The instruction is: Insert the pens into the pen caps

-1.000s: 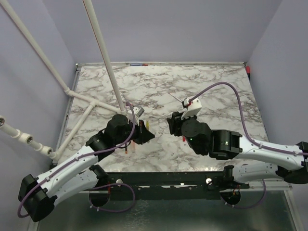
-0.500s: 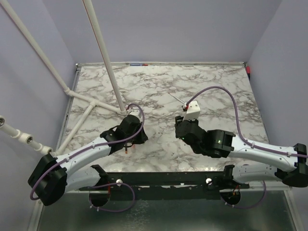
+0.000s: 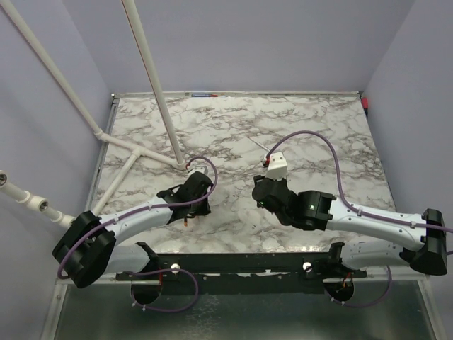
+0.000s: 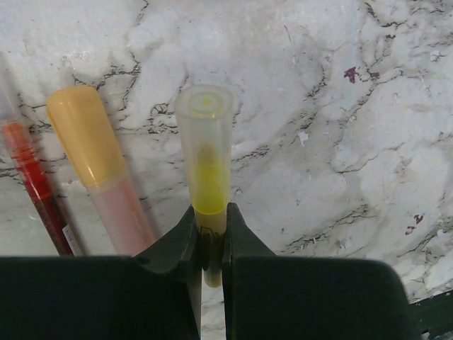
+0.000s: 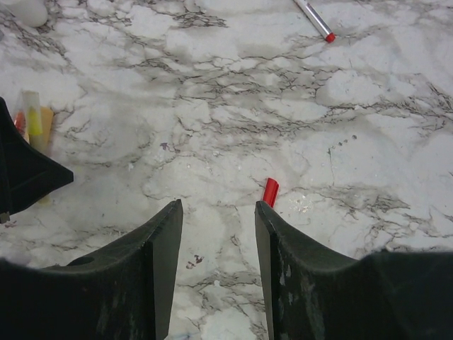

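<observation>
My left gripper (image 4: 209, 212) is shut on a yellow pen (image 4: 205, 142) whose far end sits inside a pale see-through cap. It hangs low over the marble. Just to its left lie an orange-capped pen (image 4: 92, 163) and a red pen (image 4: 32, 177). My right gripper (image 5: 217, 205) stands open above the table with nothing between its fingers. A small red pen cap (image 5: 270, 192) lies just past its right fingertip. A whitish-grey pen with a red end (image 5: 315, 20) lies farther back. In the top view the left gripper (image 3: 195, 205) and the right gripper (image 3: 260, 191) are apart.
White pipes (image 3: 152, 85) slant across the back left, their foot near the left arm. The whitish-grey pen (image 3: 258, 146) lies behind the right wrist. Purple cables loop over both arms. The marble table (image 3: 318, 120) is walled on three sides.
The two grippers, already apart a second ago, have drawn slightly farther apart. The left one sank toward the near edge with the yellow pen. The right jaws have spread wider.
</observation>
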